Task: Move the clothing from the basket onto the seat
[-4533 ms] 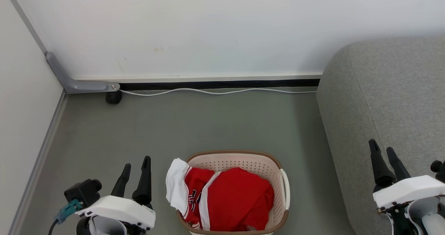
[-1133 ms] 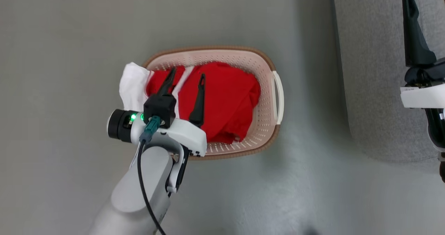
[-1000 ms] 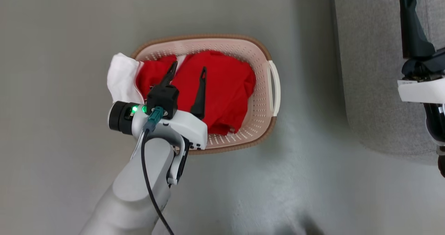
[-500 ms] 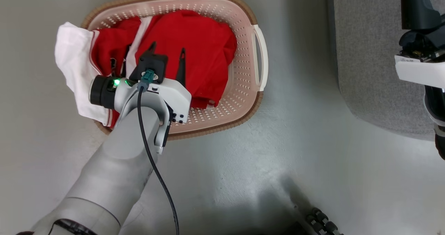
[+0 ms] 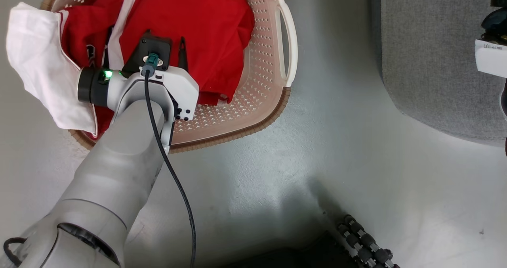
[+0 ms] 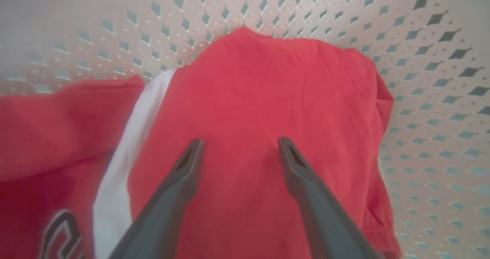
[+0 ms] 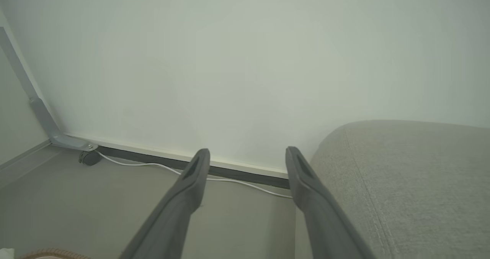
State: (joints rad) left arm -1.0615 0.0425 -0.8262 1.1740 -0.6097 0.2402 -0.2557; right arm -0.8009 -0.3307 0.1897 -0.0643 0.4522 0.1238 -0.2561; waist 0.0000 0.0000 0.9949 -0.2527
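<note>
left end effector (image 6: 240, 142): fingers spread wide, nothing between them; down inside the basket (image 5: 253, 101), tips over the red top (image 5: 198, 18); can't tell if they touch the fabric
right end effector (image 7: 248, 151): fingers spread, empty; held up in the air just beside the sofa (image 5: 431, 54) corner, pointing at the wall (image 7: 245, 59); well apart from the basket
red top: in the basket, on top of the pile, bunched toward the handle side; white band along its left edge
jersey (image 5: 79, 34): in the basket on the robot's left of the red top, partly under it; dark lettering shows; its white part (image 5: 35, 69) hangs out over the left rim
basket: on the floor (image 5: 317, 161), near the sofa but not touching; one white handle faces the sofa
sofa: grey, rounded corner, on the robot's right of the basket
left arm: pale forearm reaches over the basket's near rim; black cable (image 5: 174, 188) runs along it
</note>
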